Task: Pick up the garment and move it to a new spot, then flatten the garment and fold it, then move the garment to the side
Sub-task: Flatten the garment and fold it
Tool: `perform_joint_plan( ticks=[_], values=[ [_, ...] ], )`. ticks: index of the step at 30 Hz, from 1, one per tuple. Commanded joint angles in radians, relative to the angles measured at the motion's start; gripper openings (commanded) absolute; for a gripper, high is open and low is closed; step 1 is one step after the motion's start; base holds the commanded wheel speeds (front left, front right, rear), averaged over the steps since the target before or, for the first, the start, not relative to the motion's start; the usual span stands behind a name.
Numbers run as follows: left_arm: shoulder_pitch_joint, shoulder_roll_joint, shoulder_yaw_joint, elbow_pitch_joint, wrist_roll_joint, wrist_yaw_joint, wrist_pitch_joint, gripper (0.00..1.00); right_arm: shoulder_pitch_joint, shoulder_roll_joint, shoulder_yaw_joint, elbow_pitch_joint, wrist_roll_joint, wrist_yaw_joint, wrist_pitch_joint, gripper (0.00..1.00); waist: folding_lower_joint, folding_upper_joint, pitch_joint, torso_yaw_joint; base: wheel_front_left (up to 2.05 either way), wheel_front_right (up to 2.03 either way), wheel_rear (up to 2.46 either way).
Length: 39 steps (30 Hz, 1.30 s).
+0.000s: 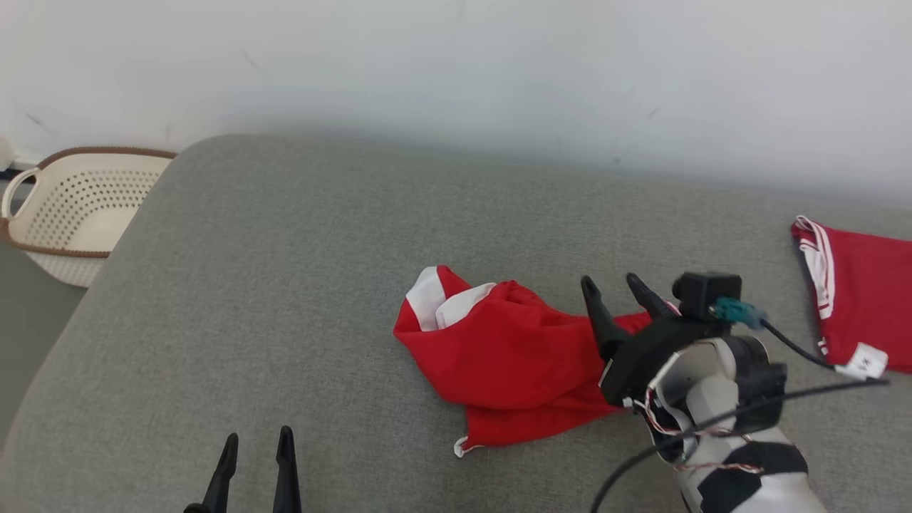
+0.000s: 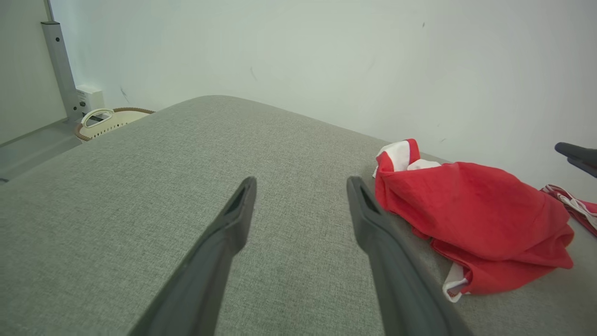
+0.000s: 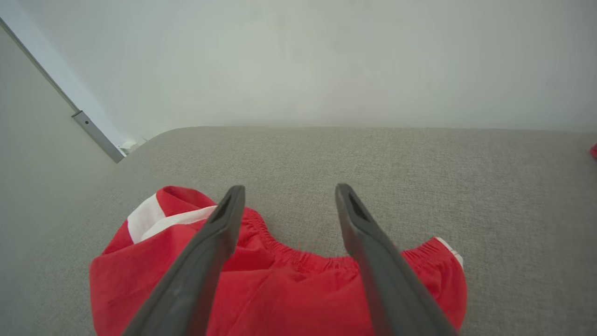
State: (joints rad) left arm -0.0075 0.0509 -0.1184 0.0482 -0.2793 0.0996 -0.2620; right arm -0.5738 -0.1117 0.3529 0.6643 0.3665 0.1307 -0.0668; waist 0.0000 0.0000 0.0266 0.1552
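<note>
Two pairs of jaws stand wide open, both empty. The red garment (image 1: 506,349) looks light, limp and slippery; I would grip its elastic waistband (image 3: 298,254), below the right jaws.

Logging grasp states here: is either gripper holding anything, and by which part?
Nothing is held. The right gripper stands open over the red garment; the left gripper is open too.

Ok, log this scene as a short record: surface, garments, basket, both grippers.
surface: grey cushion
garment: red with white, crumpled, mid-cushion
second garment: red with white trim, flat at the right edge
basket: cream, perforated, beyond the cushion's left end
left gripper: open, apart from the garment
right gripper: open, over the garment's right part, gripping nothing
</note>
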Motion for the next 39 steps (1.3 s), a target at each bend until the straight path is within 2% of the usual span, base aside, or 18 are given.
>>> perform_joint_plan(
  ticks=[1,14,20,21,22,23,24,28,36,39],
  values=[
    [-0.014,0.0,-0.007,0.002,-0.013,0.001,-0.004,1.0,-0.031,-0.001,0.027,0.02,0.019,0.0,0.021,1.0,0.0,0.0,0.018,0.02,0.0,0.0,0.0],
    [-0.069,0.0,-0.062,0.011,-0.04,0.004,-0.004,1.0,-0.245,0.0,0.178,0.262,0.138,0.0,0.212,1.0,0.0,0.0,0.091,0.106,0.0,0.0,0.0],
    [-0.091,0.0,-0.076,0.01,-0.056,0.015,-0.004,1.0,-0.311,-0.014,0.266,0.375,0.136,0.0,0.3,1.0,0.0,0.0,0.111,0.128,0.0,0.0,0.0],
    [-0.093,0.0,-0.076,0.011,-0.057,0.016,-0.004,1.0,-0.319,-0.013,0.279,0.383,0.141,0.0,0.307,0.85,0.0,0.0,0.112,0.129,0.0,0.0,0.0],
    [-0.094,0.0,-0.075,0.011,-0.059,0.017,-0.004,1.0,-0.327,-0.015,0.291,0.39,0.145,0.0,0.31,0.48,0.0,0.0,0.113,0.128,0.0,0.0,0.0],
    [-0.095,0.0,-0.074,0.011,-0.06,0.019,-0.004,1.0,-0.334,-0.017,0.301,0.395,0.149,0.0,0.306,0.16,0.0,0.0,0.114,0.127,0.0,0.0,0.0],
    [-0.095,0.0,-0.073,0.01,-0.061,0.02,-0.004,1.0,-0.339,-0.02,0.307,0.395,0.153,0.0,0.289,0.0,0.0,0.0,0.115,0.125,0.0,0.0,0.0],
    [-0.094,0.0,-0.065,0.009,-0.061,0.024,-0.004,1.0,-0.348,-0.026,0.332,0.399,0.162,0.0,0.217,0.0,0.0,0.0,0.114,0.113,0.0,0.0,0.0],
    [-0.072,0.0,-0.04,0.009,-0.048,0.024,-0.004,1.0,-0.332,-0.047,0.373,0.35,0.138,0.0,-0.079,0.0,0.0,0.0,0.086,0.067,0.0,0.0,0.0],
    [-0.057,0.0,-0.033,0.009,-0.044,0.022,-0.004,1.0,-0.303,-0.059,0.39,0.309,0.134,0.0,-0.157,0.0,0.0,0.0,0.073,0.041,0.0,0.0,0.0]
  ],
)
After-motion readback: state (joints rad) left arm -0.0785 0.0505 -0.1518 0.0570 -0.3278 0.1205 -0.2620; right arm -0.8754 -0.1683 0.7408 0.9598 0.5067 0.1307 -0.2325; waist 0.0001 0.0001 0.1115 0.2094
